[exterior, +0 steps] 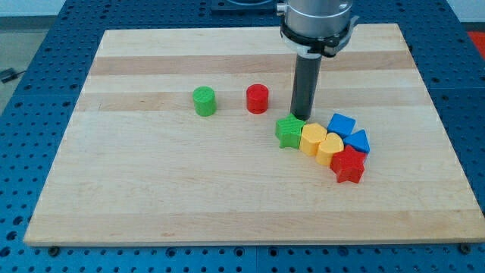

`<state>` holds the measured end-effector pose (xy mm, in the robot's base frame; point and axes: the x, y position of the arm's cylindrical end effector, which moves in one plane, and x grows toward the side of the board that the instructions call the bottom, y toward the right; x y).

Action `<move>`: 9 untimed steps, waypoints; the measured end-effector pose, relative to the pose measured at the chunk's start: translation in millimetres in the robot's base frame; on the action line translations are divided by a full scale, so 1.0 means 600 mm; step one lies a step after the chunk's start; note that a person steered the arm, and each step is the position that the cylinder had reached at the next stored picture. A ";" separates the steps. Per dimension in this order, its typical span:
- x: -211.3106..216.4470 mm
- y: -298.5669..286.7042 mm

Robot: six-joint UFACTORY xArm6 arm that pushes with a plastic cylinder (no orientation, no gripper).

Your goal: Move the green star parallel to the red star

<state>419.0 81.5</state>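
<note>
The green star lies right of the board's middle, at the left end of a tight cluster of blocks. The red star lies at the cluster's lower right end. My tip stands just above the green star's upper right corner, touching or nearly touching it. Between the two stars lie a yellow block and a yellow heart.
A blue block and a blue triangle sit at the cluster's upper right. A green cylinder and a red cylinder stand apart to the left. The wooden board rests on a blue perforated table.
</note>
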 end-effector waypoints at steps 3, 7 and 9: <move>0.068 -0.015; 0.184 -0.157; 0.108 -0.323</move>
<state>483.9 -112.2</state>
